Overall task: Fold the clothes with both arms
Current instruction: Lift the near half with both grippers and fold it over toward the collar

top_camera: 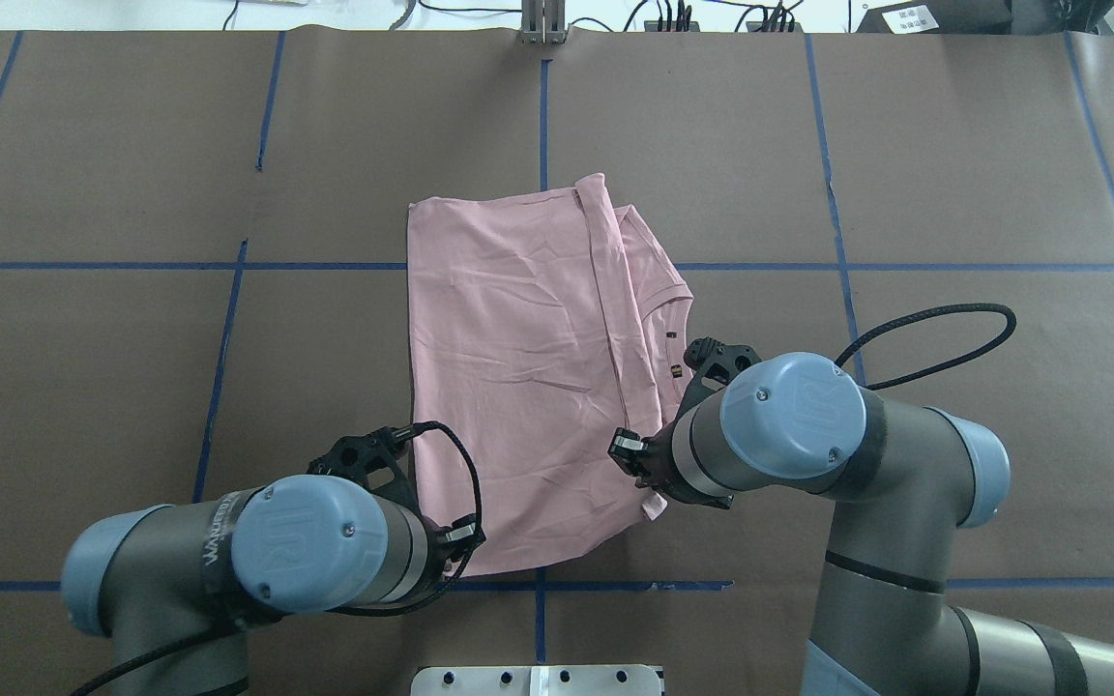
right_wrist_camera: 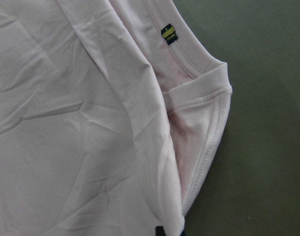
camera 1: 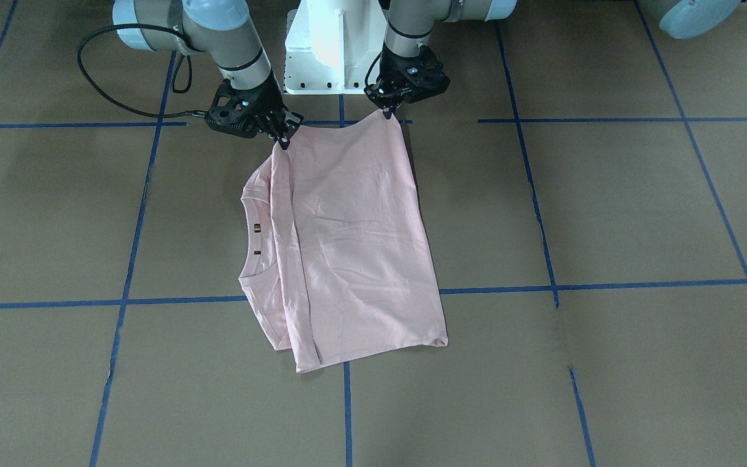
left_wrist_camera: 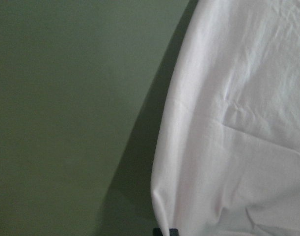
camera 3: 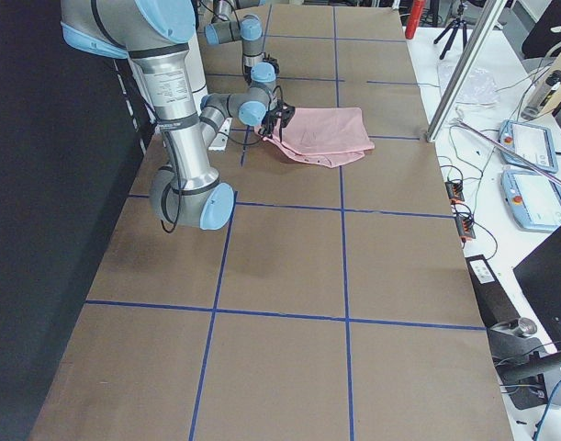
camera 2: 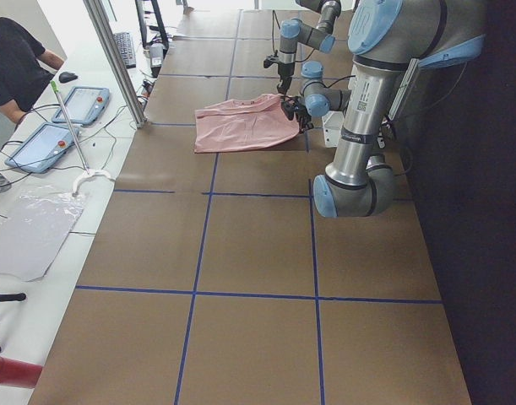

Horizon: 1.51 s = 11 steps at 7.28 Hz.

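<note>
Mid-fold: left hand (camera 1: 389,114), right hand (camera 1: 282,140) each pinching T-shirt (camera 1: 354,240) near-edge corner. Next: carry both across evenly, lay flat.

T-shirt (camera 1: 354,240): plain pale pink
Collar tag (right_wrist_camera: 169,34): dark, yellow stripes
Table (camera 1: 607,207): brown, gridded with blue lines
Left arm (top_camera: 180,561), right arm (top_camera: 905,454): grey, light blue caps

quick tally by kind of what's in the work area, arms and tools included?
Pink T-shirt: 1
Robot arms: 2 (left arm, right arm)
Tools: 2 (left tool, right tool), both shut on the shirt's edge
Total: 5
</note>
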{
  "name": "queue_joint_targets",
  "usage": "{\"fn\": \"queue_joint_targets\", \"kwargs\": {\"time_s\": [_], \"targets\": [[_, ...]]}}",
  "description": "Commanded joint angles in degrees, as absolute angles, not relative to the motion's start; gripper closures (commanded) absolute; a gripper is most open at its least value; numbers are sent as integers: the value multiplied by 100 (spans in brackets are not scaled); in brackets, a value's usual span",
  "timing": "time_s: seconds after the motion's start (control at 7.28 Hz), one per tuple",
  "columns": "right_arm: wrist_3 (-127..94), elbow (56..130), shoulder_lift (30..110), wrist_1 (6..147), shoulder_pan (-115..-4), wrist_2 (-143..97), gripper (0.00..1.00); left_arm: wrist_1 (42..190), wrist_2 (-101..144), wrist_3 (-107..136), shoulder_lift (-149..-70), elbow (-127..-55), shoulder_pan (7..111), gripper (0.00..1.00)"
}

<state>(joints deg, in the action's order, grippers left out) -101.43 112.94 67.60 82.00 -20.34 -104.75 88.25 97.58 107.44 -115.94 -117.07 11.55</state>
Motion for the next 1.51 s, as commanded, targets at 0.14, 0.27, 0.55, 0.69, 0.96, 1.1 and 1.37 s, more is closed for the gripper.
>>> {"fn": "queue_joint_targets", "kwargs": {"time_s": [0.14,0.27,0.55,0.69,0.96,1.1,1.37], "targets": [[-10134,11523,6830,8174,-1794,-10512,100,8349,9756,10688,-11540,-12183,1002,100],[-10029,11444,6812,8122,-1923,-10460,100,8350,9756,10374,-11566,-12077,1193,100],[-9625,11120,6698,8130,-2449,-10450,100,8385,9773,9995,-11584,-11831,1790,100],[-9589,10979,6593,8130,-2591,-10450,100,8585,9773,9802,-11593,-11700,1958,100],[-9589,10619,6198,8095,-2838,-10450,100,9043,9773,9817,-11602,-11435,2012,100],[-9580,10478,6083,8043,-2891,-10450,100,9070,9773,9835,-11602,-11435,2039,100],[-9563,10075,5995,7693,-3101,-10450,100,9079,9773,9800,-11636,-11373,2292,100]]}}
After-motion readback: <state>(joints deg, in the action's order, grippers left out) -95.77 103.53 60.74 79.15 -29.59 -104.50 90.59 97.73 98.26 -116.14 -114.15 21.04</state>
